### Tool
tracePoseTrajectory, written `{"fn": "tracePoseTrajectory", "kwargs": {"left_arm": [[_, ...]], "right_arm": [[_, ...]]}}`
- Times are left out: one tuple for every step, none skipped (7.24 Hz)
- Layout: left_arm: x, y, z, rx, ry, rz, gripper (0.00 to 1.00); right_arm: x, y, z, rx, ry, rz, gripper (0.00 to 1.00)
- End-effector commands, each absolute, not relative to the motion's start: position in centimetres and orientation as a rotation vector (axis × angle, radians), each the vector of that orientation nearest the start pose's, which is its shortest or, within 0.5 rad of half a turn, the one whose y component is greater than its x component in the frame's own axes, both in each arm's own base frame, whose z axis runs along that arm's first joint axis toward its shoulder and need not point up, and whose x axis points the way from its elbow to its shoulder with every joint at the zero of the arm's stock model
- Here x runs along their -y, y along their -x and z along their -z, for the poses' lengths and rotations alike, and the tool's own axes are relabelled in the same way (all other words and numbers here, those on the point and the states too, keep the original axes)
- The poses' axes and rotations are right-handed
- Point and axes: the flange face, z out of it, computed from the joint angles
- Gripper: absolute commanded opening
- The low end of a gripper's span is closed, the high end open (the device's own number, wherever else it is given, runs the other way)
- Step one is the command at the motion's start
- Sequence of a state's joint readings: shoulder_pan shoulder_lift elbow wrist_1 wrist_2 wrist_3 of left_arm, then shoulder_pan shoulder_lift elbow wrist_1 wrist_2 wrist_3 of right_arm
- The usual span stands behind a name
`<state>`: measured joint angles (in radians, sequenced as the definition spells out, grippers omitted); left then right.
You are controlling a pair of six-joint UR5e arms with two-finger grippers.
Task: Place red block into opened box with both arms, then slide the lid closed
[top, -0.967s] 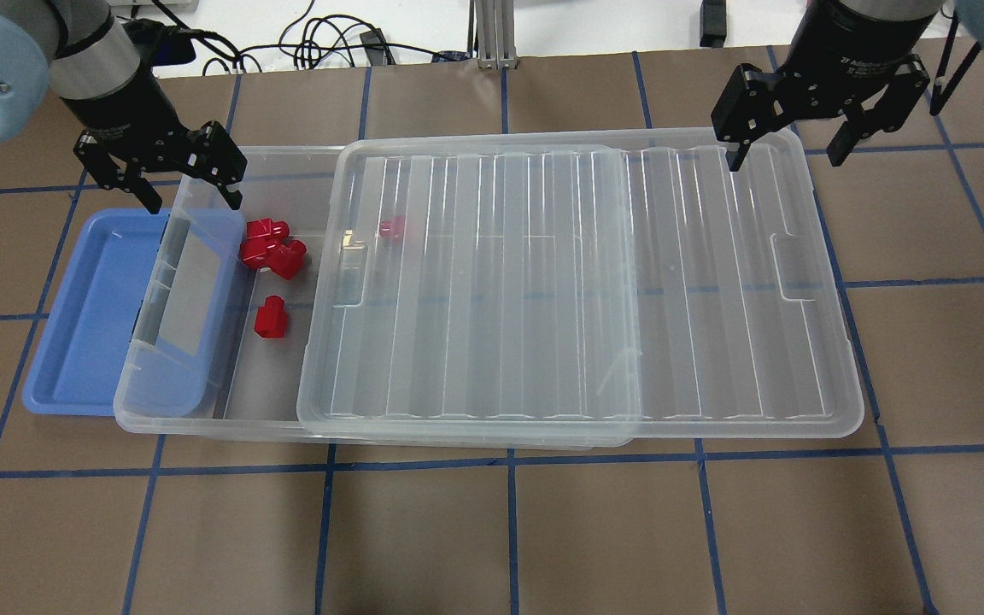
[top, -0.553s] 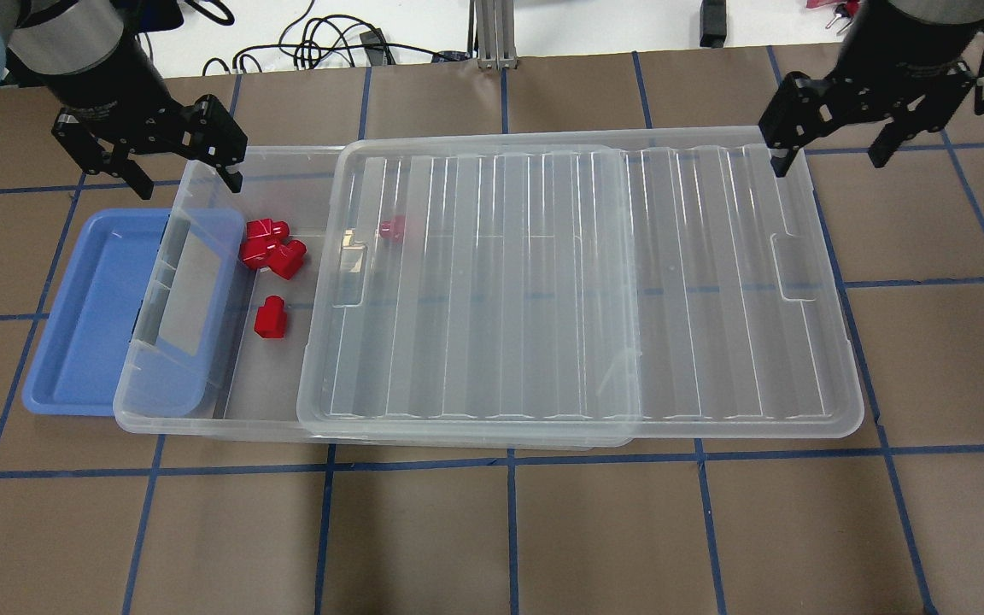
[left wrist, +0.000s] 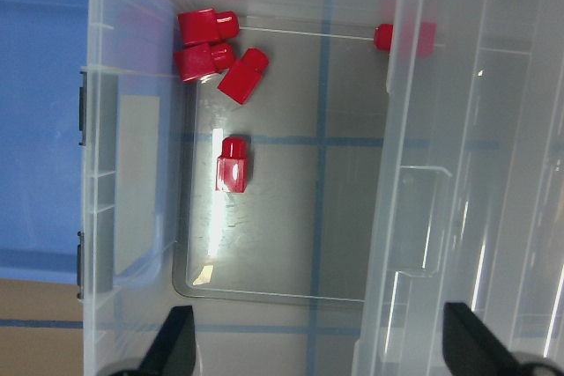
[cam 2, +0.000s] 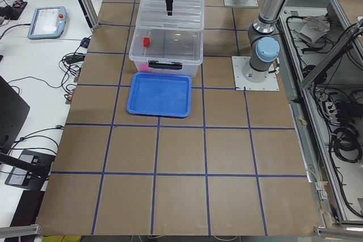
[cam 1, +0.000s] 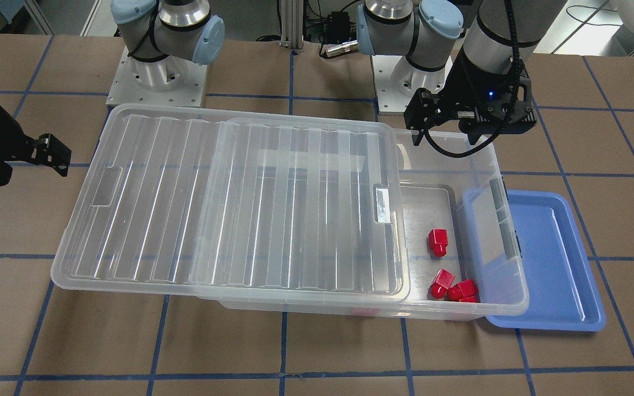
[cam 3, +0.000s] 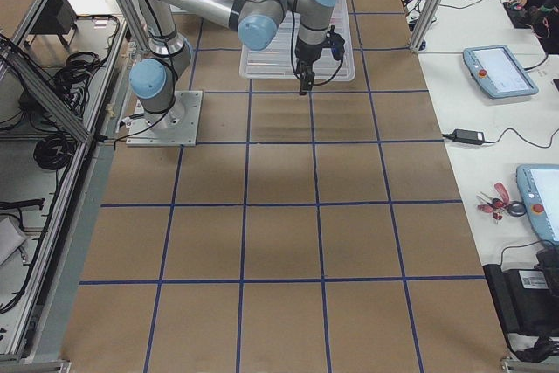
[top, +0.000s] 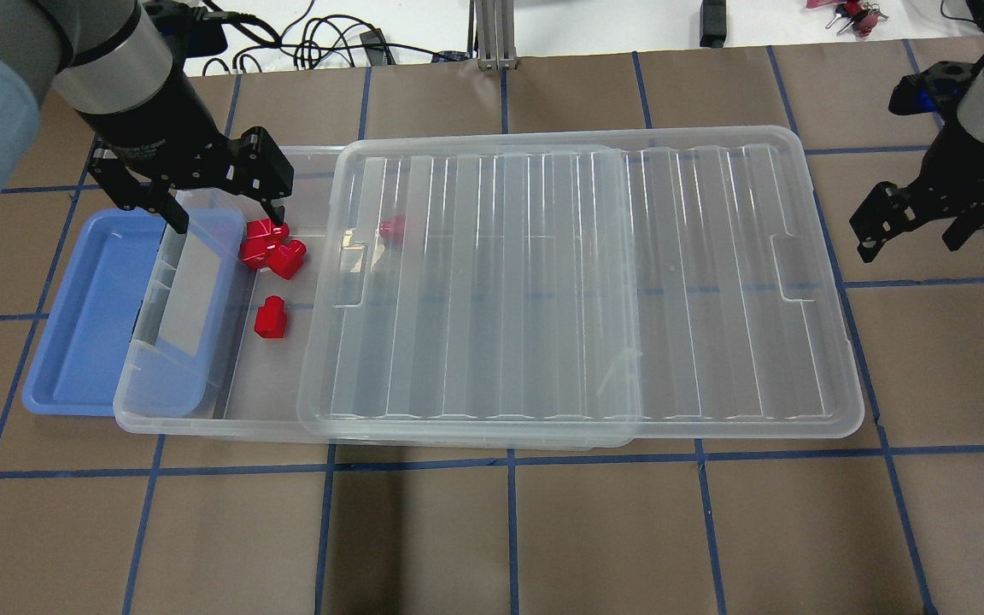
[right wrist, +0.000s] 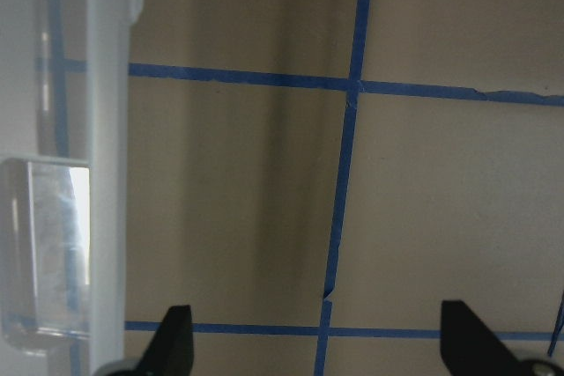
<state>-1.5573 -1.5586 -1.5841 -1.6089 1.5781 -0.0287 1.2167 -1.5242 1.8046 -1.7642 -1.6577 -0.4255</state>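
Several red blocks lie in the uncovered left end of the clear box [top: 169, 422]: a cluster [top: 271, 248], a single one [top: 270, 317] and one under the lid's edge [top: 392, 227]. The ribbed lid [top: 586, 282] covers the rest and overhangs the box's right end. My left gripper [top: 227, 220] hangs open and empty above the box's far side, one finger just over the cluster [left wrist: 207, 41]. The left wrist view shows the single block [left wrist: 233, 163] beyond the open left gripper [left wrist: 322, 341]. My right gripper [top: 909, 246] is open over bare table, right of the lid's short end [right wrist: 106, 129].
A shallow blue tray [top: 86, 316] lies beside the box's left end. The table is brown with blue tape lines [right wrist: 344, 173]. Cables and an aluminium post [top: 492, 34] sit beyond the far edge. The arm bases [cam 1: 157, 82] stand behind the box.
My left gripper has moved right, over the box's open end above the red cluster. My right gripper has swung from the lid's far right corner to beside its right short end. Both stayed open.
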Motion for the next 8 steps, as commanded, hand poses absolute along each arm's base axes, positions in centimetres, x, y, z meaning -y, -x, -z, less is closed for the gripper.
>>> {"fn": "tracePoseTrajectory", "kwargs": {"left_arm": [[47.7, 11.7, -47.8, -3.090, 0.067, -0.074, 1.00], [48.0, 11.7, -48.3, -3.090, 0.070, -0.057, 1.00], [48.1, 11.7, -48.6, -3.099, 0.068, -0.048, 1.00], [48.2, 11.6, -48.7, -3.096, 0.068, -0.043, 1.00], [48.5, 10.6, -49.3, -3.106, 0.104, -0.027, 1.00], [48.9, 9.7, -49.6, -3.107, 0.126, -0.025, 1.00], [49.0, 9.7, -49.4, -3.111, 0.102, -0.030, 1.00], [49.1, 9.8, -49.3, -3.113, 0.100, -0.035, 1.00]], "right_arm": [[49.3, 4.8, -35.3, -3.168, 0.103, -0.187, 1.00], [49.2, 4.4, -35.0, -3.163, 0.084, -0.192, 1.00], [49.4, 3.8, -34.9, -3.134, 0.056, -0.171, 1.00], [49.5, 3.2, -34.9, -3.121, 0.066, -0.162, 1.00], [49.7, 1.5, -34.7, -3.109, 0.108, -0.155, 1.00], [49.8, 0.1, -34.7, -3.113, 0.120, -0.144, 1.00], [50.0, -1.0, -35.0, -3.119, 0.125, -0.125, 1.00], [50.2, -3.0, -34.8, -3.111, 0.138, -0.106, 1.00]]}}
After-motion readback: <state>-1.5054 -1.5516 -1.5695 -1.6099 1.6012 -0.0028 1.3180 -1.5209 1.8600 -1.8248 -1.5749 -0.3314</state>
